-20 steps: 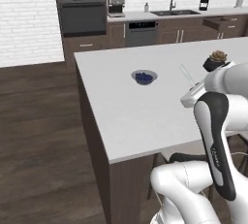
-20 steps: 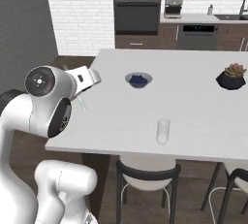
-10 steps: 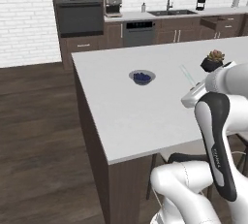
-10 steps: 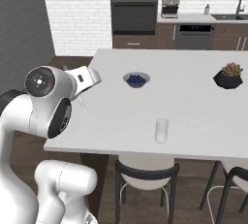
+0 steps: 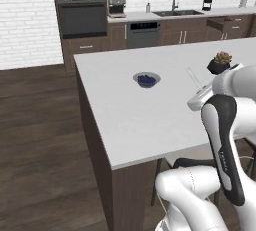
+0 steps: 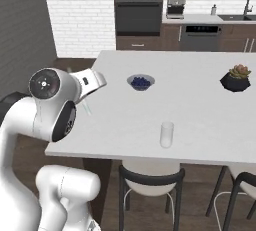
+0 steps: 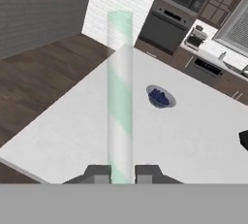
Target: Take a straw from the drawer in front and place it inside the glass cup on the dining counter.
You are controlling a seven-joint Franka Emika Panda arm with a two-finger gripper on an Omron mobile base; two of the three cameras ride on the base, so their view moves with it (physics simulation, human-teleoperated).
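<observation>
The white worktop spreads wide; at its near edge stands the glass cup; over its left end the hand is clamped on the straw; carrying is underway, and next it should swing right above the cup.

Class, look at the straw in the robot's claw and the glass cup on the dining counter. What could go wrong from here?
1. The straw is thin and held by its end in the claw; it might slip or tilt.
2. The glass cup has a narrow mouth near the dining counter edge; a nudge could topple it.
</observation>
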